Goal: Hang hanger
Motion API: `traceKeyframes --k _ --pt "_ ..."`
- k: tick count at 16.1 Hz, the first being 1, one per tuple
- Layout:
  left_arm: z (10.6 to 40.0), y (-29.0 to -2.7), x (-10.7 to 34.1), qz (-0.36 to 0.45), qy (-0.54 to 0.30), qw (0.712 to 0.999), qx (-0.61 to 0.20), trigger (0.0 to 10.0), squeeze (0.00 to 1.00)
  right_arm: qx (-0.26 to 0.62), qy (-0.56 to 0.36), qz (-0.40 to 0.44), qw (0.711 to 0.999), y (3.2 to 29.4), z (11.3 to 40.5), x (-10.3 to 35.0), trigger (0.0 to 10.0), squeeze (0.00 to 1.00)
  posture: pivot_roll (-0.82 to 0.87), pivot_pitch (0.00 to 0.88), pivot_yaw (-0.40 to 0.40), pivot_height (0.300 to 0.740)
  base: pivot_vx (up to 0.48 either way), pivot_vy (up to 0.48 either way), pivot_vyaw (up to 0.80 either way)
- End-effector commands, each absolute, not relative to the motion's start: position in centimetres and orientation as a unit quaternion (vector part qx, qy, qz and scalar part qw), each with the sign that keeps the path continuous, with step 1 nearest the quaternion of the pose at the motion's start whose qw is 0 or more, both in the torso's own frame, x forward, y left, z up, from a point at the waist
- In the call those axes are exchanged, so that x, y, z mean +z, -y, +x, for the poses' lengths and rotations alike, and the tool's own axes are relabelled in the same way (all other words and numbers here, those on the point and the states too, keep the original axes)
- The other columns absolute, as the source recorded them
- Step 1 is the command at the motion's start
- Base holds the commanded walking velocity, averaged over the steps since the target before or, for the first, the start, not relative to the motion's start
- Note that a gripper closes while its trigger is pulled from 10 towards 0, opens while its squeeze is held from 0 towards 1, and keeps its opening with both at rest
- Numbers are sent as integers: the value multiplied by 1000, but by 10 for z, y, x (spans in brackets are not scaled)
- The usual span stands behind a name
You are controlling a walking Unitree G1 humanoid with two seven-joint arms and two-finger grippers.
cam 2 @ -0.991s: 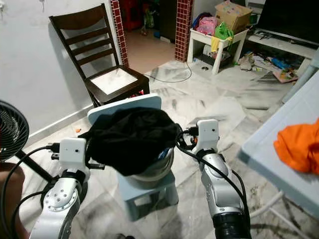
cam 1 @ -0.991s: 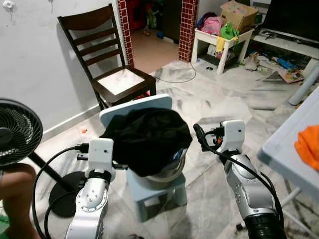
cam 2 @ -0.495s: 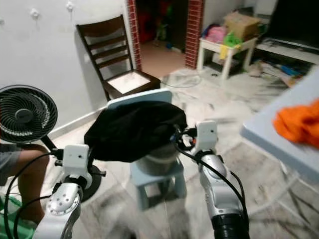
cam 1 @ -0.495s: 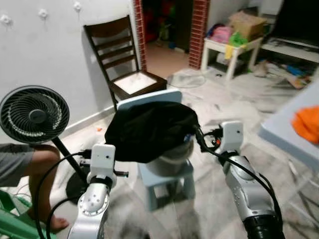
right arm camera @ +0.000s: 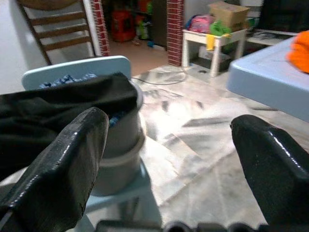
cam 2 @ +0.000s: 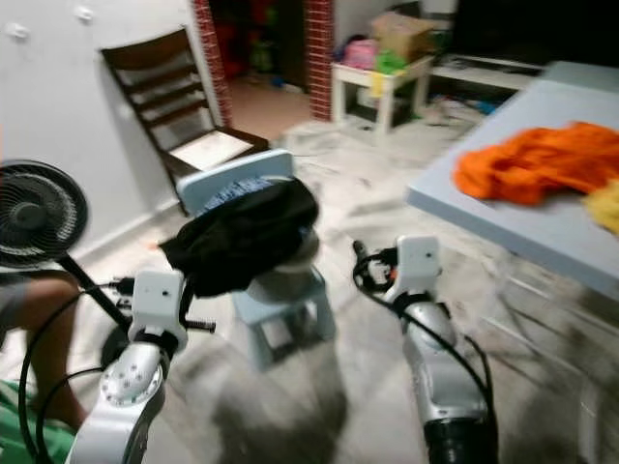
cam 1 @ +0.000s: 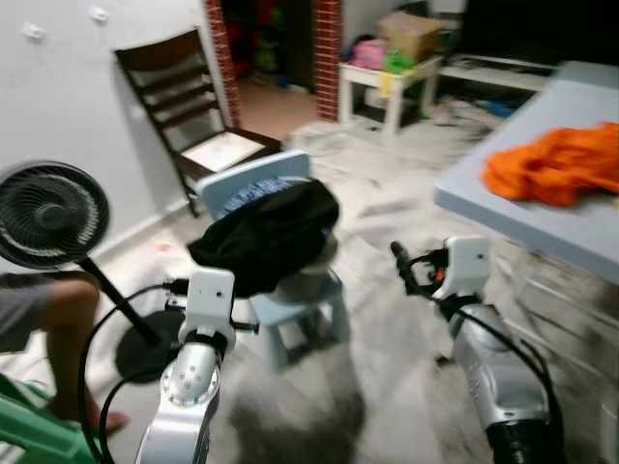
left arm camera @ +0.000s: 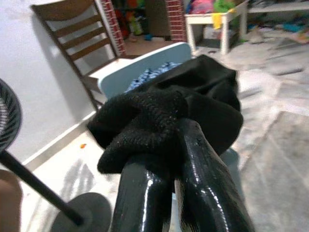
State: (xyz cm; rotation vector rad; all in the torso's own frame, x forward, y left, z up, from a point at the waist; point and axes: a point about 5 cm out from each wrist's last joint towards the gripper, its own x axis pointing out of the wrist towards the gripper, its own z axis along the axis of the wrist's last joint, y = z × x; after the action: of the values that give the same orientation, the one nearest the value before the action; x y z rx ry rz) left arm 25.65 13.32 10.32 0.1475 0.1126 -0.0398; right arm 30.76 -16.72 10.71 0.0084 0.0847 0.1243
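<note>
Marble floor (cam 1: 387, 290), blurred; a soft black cloth (cam 1: 266, 232) heaps over a grey bucket (right arm camera: 120, 145) on a pale blue stool (cam 1: 290, 307). Left gripper (left arm camera: 164, 193) pinches its knitted edge. Right gripper (right arm camera: 169, 159), fingers wide apart, hovers beside the bucket.

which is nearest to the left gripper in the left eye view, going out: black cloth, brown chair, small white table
1. black cloth, pinched in the left gripper, over the bucket
2. brown chair, behind, against the wall
3. small white table, farthest, to the right by the brick pillar
</note>
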Motion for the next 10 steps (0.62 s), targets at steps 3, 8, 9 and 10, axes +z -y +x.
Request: traceKeyframes --k 3,8,9,10 --pt "261 -133 118 71 -22 997 -25 10000 0 81 -38 8 996 155 313 112 10000 0 -55 0 58 740 -169 0 0" --pt "275 -97 138 63 21 993 -98 10000 0 82 -37 8 996 152 313 112 10000 0 -57 0 61 740 0 0 0" --pt "277 -88 139 68 28 990 -122 10000 0 82 -36 8 996 153 314 112 10000 0 -60 0 61 740 0 0 0" --pt "279 -74 141 80 39 984 -157 10000 0 82 -35 7 996 153 315 112 10000 0 -66 0 64 740 0 0 0"
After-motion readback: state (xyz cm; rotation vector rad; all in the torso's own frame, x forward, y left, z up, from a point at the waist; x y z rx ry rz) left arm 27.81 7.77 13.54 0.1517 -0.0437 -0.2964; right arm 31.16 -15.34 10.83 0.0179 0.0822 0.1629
